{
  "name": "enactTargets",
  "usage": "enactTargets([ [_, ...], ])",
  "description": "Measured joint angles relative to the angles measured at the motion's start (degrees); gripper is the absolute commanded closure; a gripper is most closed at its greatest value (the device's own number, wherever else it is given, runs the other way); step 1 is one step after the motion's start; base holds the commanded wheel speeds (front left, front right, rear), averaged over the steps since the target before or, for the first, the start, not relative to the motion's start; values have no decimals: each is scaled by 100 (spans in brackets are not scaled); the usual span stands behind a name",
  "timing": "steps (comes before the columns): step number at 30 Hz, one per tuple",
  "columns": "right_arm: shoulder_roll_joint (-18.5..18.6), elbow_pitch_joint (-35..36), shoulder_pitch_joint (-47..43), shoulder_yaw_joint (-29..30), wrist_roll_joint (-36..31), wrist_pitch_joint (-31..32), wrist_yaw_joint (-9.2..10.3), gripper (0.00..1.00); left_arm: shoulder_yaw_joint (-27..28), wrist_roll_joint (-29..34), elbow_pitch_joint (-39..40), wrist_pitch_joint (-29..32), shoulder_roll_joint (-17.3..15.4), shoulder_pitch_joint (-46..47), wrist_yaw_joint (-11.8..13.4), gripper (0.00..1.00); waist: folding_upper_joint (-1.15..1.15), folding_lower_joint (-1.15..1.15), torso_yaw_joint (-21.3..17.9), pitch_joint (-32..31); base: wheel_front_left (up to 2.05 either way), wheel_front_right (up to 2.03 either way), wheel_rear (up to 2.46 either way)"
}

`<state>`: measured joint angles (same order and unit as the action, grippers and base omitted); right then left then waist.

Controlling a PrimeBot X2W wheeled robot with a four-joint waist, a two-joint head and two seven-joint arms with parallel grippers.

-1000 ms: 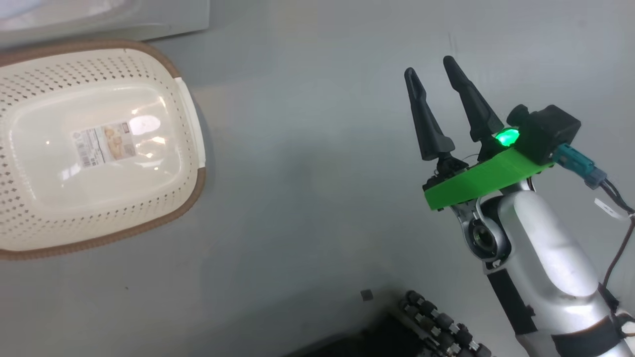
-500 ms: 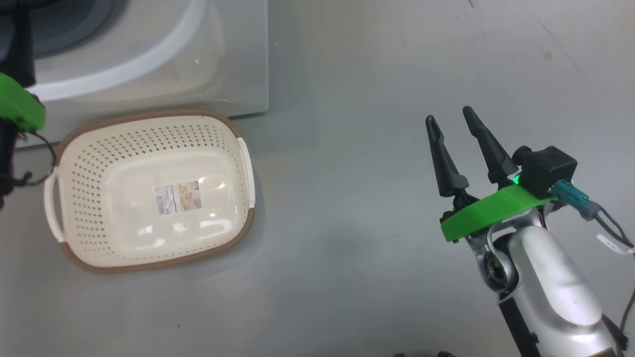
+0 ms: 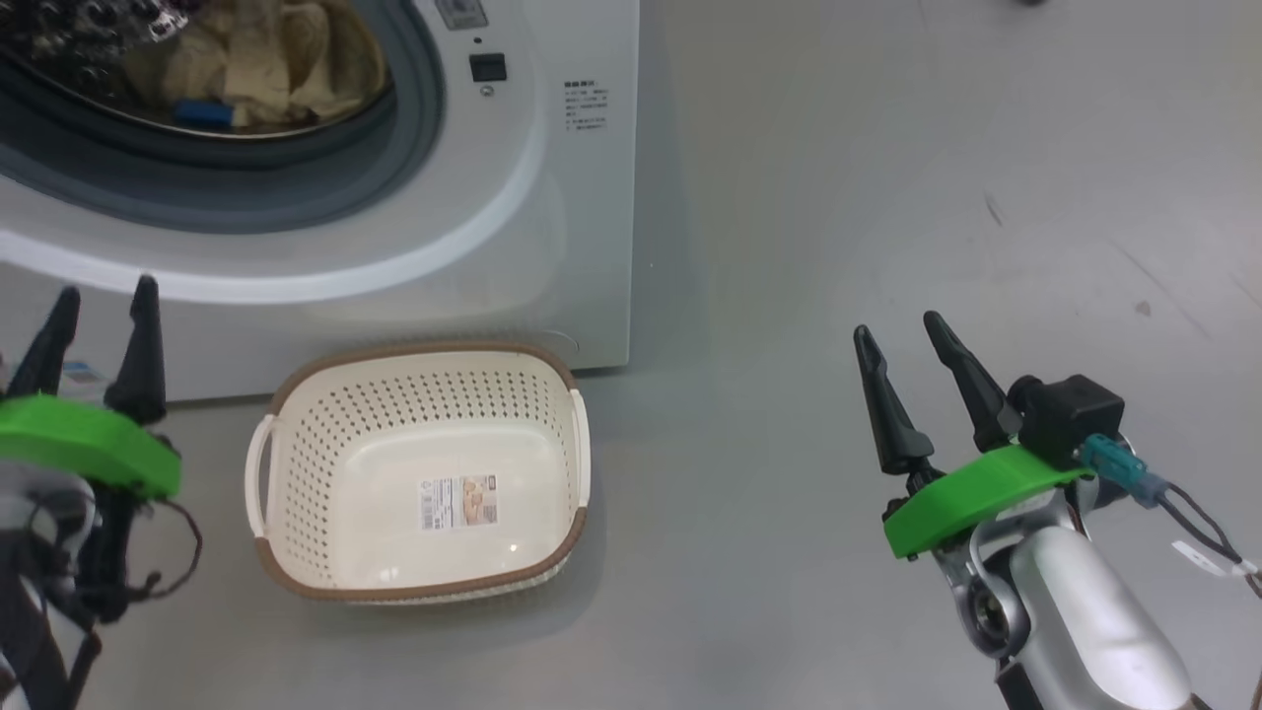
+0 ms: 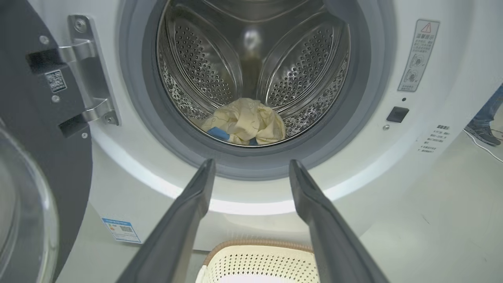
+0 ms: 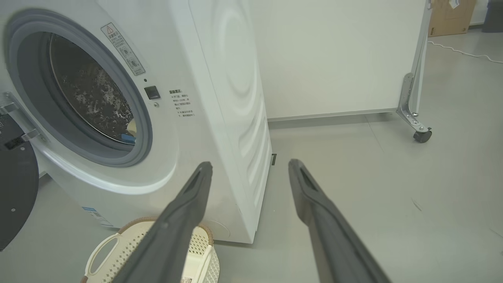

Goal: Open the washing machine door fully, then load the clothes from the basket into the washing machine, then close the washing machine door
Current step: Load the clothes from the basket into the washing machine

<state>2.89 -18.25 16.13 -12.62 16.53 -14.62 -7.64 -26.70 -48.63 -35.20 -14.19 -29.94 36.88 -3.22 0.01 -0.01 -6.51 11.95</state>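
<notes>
Camera tilted up; clothes (image 4: 245, 122) lie loaded beyond the left gripper (image 3: 105, 296), its jaws and the right gripper's (image 3: 897, 327) gaping empty, ready for the door (image 4: 39, 118).

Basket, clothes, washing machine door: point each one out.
basket (image 3: 424, 404), head view, perforated far wall.
clothes (image 4: 247, 120), left wrist view, middle of the yellow bundle.
washing machine door (image 4: 39, 157), left wrist view, dark inner rim.
</notes>
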Motion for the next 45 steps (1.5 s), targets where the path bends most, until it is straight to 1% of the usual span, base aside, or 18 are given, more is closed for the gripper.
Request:
enactTargets([
  [6,0,-71,-227,-62,2,0,0,0,644,285,820,0,130,-1418,264,0,0,0,90,-554,0,0,0],
  [11,0,-78,-465,-63,4,0,0,0,1020,549,1486,0,322,-2239,437,0,0,0,102,-892,0,0,0],
  [15,0,-90,-597,-75,21,0,0,0,1241,669,1826,0,545,-2791,483,0,0,0,84,-1051,0,0,0],
  [20,1,-83,-640,-75,46,0,0,0,1499,1155,2272,0,789,-3193,485,0,0,0,59,-1107,0,0,0],
  [25,1,-63,-641,-75,46,0,0,0,1720,1543,2439,0,1104,-3463,468,0,0,0,58,-1119,0,0,0],
  [32,1,-62,-645,-86,55,0,0,0,1908,1922,2429,0,1449,-3619,253,0,0,0,83,-1131,0,0,0],
  [37,1,-62,-645,-124,62,0,0,0,1949,2147,2303,0,1547,-3619,67,0,0,0,72,-1127,0,0,0],
  [45,1,-64,-645,-185,65,0,0,0,2074,2292,2179,0,1657,-3617,-87,0,-1,0,27,-1160,0,0,0],
])
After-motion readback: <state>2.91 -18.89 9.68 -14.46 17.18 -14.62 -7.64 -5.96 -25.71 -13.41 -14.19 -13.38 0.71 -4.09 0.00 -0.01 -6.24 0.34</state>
